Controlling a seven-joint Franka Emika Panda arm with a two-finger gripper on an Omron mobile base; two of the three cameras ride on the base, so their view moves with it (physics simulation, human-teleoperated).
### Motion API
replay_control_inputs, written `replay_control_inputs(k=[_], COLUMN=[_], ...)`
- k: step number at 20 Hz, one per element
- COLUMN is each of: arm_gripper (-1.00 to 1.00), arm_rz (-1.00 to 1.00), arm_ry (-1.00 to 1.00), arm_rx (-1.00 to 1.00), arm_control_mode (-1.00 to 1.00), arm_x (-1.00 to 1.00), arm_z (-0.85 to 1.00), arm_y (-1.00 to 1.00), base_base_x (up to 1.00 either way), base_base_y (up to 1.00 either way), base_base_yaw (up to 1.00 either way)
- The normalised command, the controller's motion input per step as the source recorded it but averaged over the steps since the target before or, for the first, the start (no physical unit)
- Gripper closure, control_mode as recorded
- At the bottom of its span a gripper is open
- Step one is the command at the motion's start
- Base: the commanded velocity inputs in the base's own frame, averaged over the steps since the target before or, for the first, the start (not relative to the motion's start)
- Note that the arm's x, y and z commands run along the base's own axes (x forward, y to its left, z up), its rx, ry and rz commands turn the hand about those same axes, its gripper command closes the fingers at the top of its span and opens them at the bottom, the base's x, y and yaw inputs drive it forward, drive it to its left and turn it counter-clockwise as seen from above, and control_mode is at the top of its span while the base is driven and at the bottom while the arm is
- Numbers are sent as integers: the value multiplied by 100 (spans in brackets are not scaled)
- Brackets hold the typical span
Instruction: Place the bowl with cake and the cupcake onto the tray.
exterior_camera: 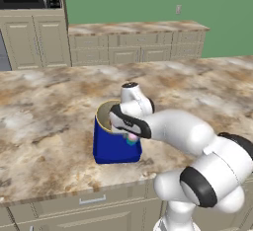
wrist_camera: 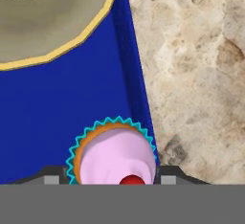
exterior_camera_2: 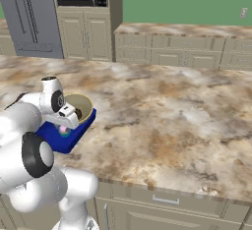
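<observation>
Start at the left of your hand view: the bowl with cake [wrist_camera: 43,22] sits ahead of the pincer and off to the left, already inside the tray [wrist_camera: 72,103], its yellow rim crossing the blue floor and a dark crumb of cake showing at the top edge. Moving right, the cupcake [wrist_camera: 114,153] lies directly between the two finger tips, so there is no sideways offset to correct. Its pink frosting and red top face straight up at the camera, which means its axis is upright and runs along the pincer's approach line. It is round in plan, so it has no long axis to line up with.

The pincer [wrist_camera: 114,180] looks pinched on the cupcake, with a tip just beside the wrapper on each side, though the tips are mostly cut off at the bottom, so judge that contact with care. Whether the wrapper is resting on the tray floor or hanging just above it, you cannot tell from here.

Further right, the tray's raised side wall runs just beside the cupcake, and past it lies the marbled counter [wrist_camera: 196,74]. The tray's long axis runs away from the pincer, toward the bowl.

Your coming move, as I judge it, is a carry left, toward the middle of the tray's free floor, then a release, kept left of that wall.
</observation>
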Motion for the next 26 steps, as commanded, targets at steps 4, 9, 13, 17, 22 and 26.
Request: replay_control_inputs(k=[4,9,13,17,22,26], arm_gripper=[100,100,100,100,100,-100], arm_rz=[0,-1,0,0,0,0], arm_ry=[0,2,2,4,1,0], arm_rx=[0,-4,-6,-6,-2,0], arm_control_mode=[-100,-100,-100,-100,-100,-100], arm_x=[13,-5,1,0,0,0], arm_z=[-18,-27,-36,-37,-24,-13], arm_y=[65,31,0,2,3,9], base_base_x=[0,0,0,0,0,0], base_base_y=[0,0,0,0,0,0], base_base_yaw=[0,0,0,0,0,0])
